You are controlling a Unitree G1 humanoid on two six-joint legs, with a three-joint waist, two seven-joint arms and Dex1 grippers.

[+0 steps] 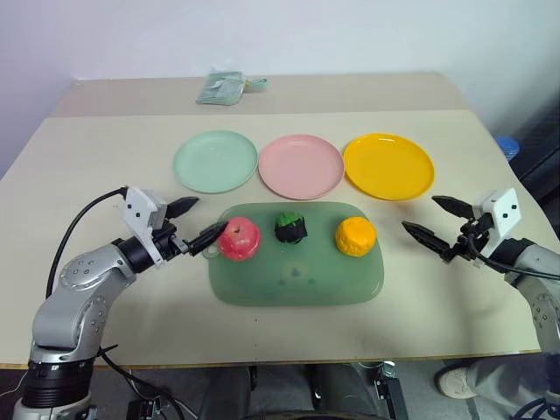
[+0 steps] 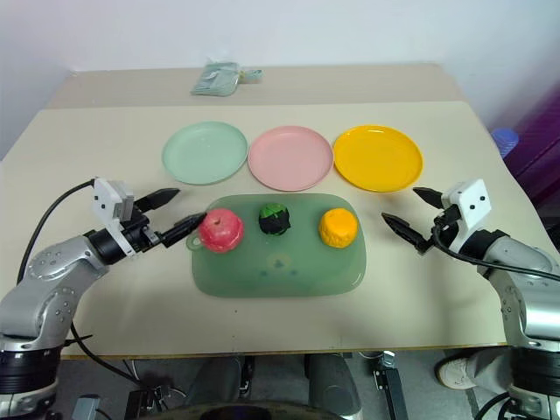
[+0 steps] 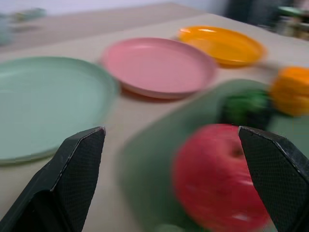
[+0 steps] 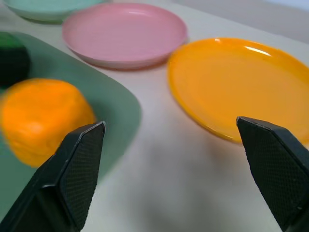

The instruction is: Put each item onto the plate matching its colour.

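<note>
You see the apple [image 1: 239, 239] on the tray [image 1: 297, 280] just beside your left gripper [image 1: 194, 222], spread wide and empty, while your right gripper [image 1: 435, 219] gapes empty near the orange [image 1: 355, 236].

I read the table [image 1: 105, 140] as matt beige laminate, smooth, and the green tray [image 1: 297, 284] as translucent frosted plastic with a soft sheen. The mint plate [image 1: 214, 161], pink plate [image 1: 301, 165] and yellow-orange plate [image 1: 388, 165] look like smooth plastic, the yellow-orange one glossiest with clear highlights; the apple [image 1: 239, 238] looks smooth and slightly shiny, the orange [image 1: 355, 236] matt, the green-and-black lump [image 1: 290, 227] dull and rough. From the wrist views I see black fingers [image 3: 72, 179] with a fine checkered matt texture, and from the eye views a silvery metallic-finish shell on the left arm [image 1: 74, 297].
</note>
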